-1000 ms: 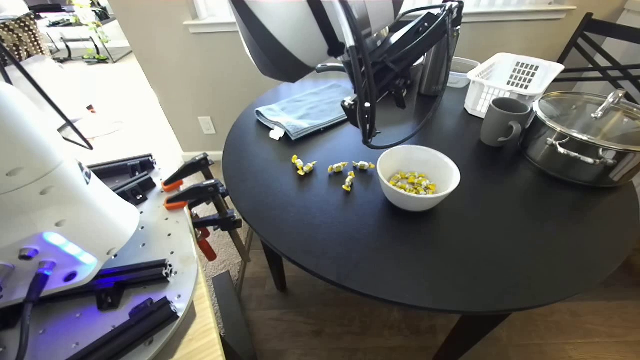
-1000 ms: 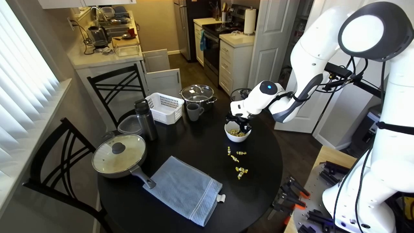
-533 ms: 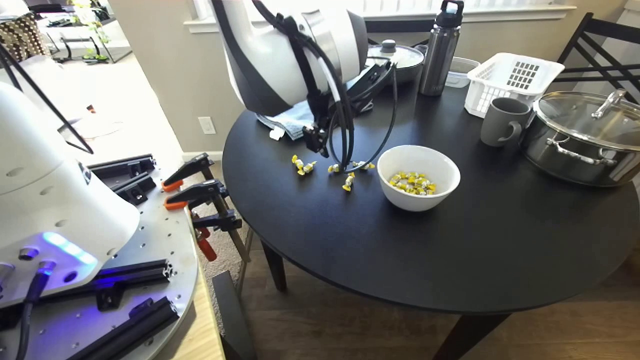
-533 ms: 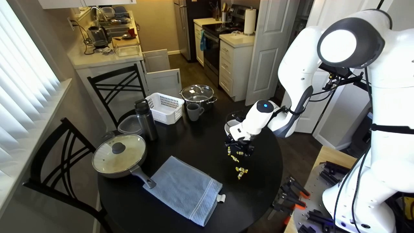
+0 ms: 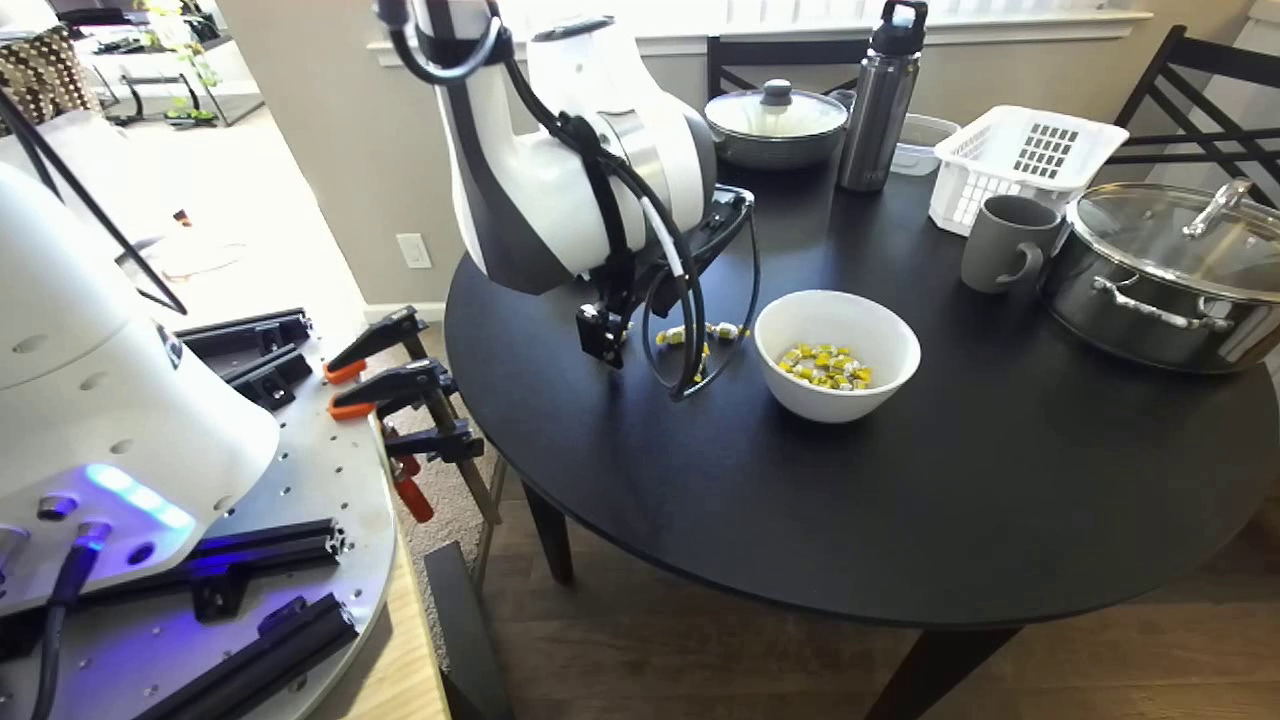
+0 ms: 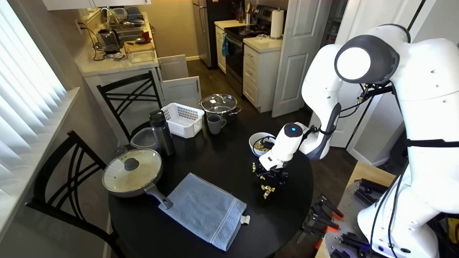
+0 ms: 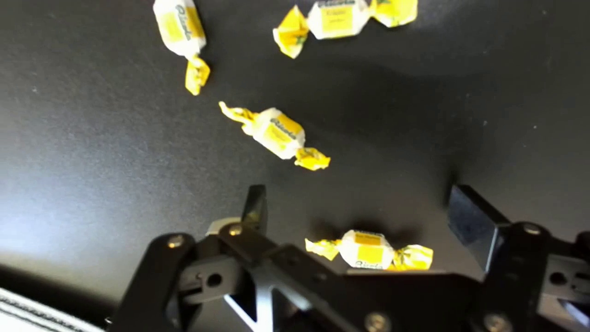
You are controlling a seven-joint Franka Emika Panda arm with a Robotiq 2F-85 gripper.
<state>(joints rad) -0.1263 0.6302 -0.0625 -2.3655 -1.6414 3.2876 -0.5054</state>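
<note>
Claw (image 7: 358, 203) moved from bowl (image 5: 838, 402), spread above candies (image 7: 279, 133)

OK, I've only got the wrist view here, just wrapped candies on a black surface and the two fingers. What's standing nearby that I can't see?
Observer: A white bowl stands beside the loose candies.
Operator: Anything in it?
Observer: Yes, a pile of yellow-and-white candies.
Operator: Is the hand over that bowl?
Observer: No, the hand is off to one side of the bowl.
</note>
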